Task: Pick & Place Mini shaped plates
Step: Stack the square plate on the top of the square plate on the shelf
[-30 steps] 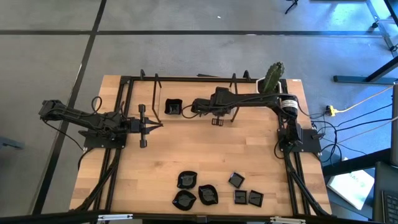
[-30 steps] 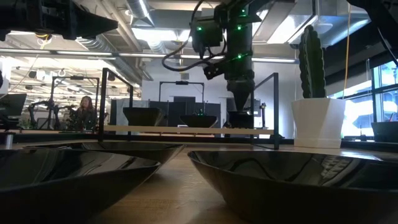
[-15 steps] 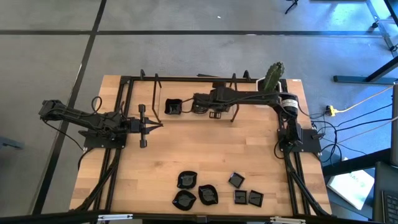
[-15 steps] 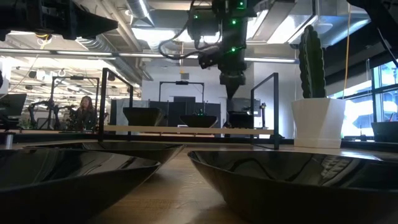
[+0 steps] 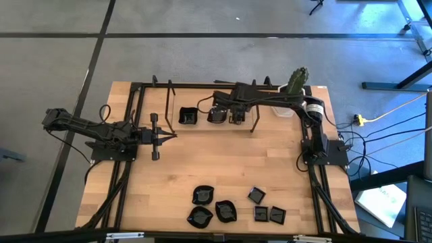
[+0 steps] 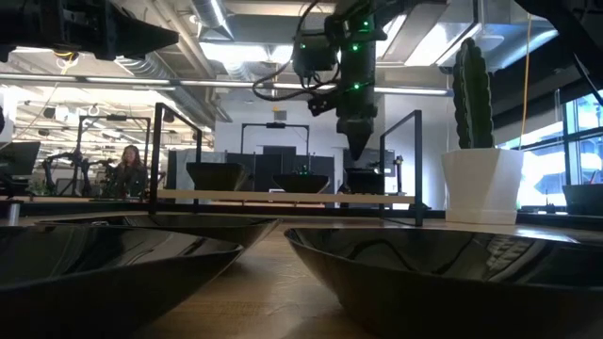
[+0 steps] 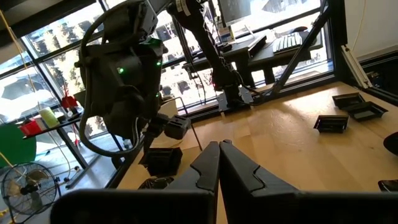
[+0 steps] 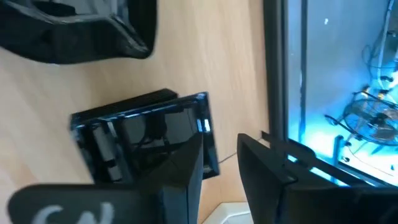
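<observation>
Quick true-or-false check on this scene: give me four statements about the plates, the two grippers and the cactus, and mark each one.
1. Six mini plates lie near the table's front edge. True.
2. The left gripper holds a plate. False: it is shut on nothing, at the table's left side.
3. The right gripper hangs over the raised shelf at the back. True.
4. The cactus pot stands at the front left corner. False: it is at the back right.

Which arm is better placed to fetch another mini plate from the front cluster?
Left, probably: the left gripper idles shut at mid-table, while the right gripper is at the far rack.
</observation>
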